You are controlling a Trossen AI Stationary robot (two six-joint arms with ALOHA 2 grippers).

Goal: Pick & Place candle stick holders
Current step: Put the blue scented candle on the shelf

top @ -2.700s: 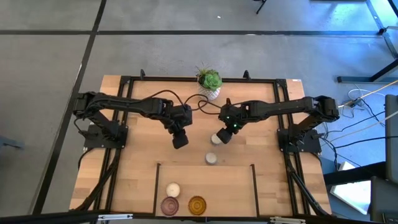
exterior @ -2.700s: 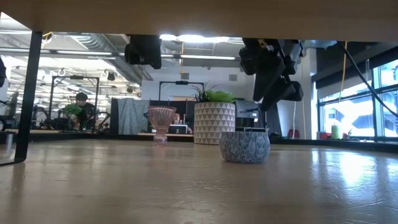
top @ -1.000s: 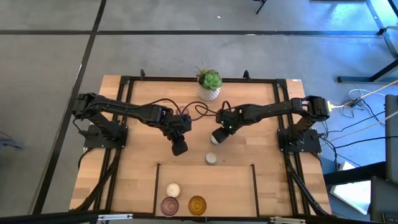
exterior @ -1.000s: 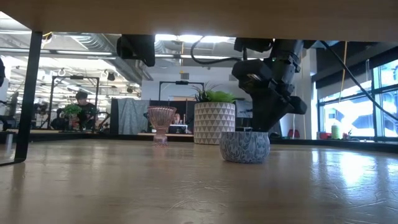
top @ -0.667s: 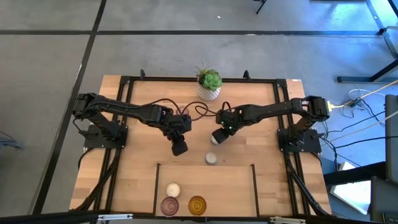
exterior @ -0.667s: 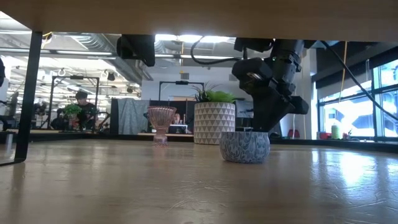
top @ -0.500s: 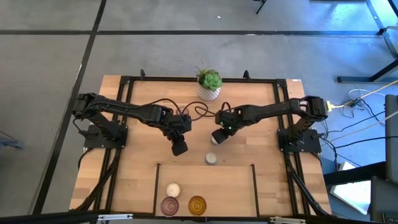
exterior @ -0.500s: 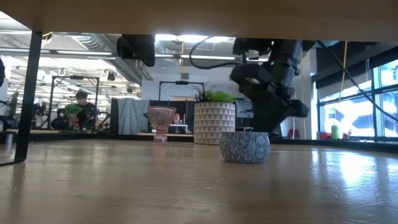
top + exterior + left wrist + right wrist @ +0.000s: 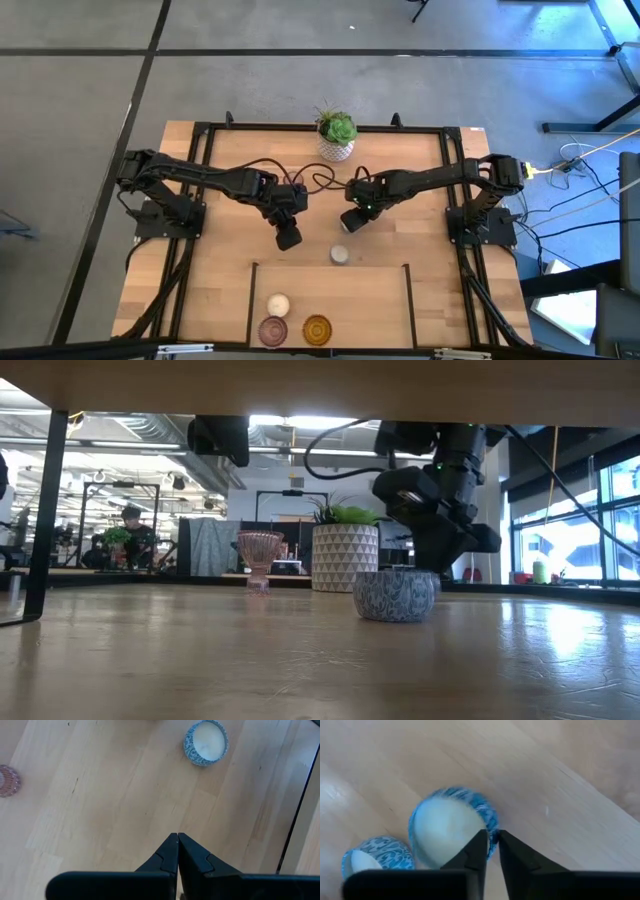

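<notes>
Your right gripper [image 9: 491, 842] sits at the tabletop's [image 9: 400, 290] middle, jaws nearly closed astride the rim of the blue-and-white patterned candle holder [image 9: 451, 827], pinching its wall at its 4 o'clock; left jaws are shut, idle.
</notes>
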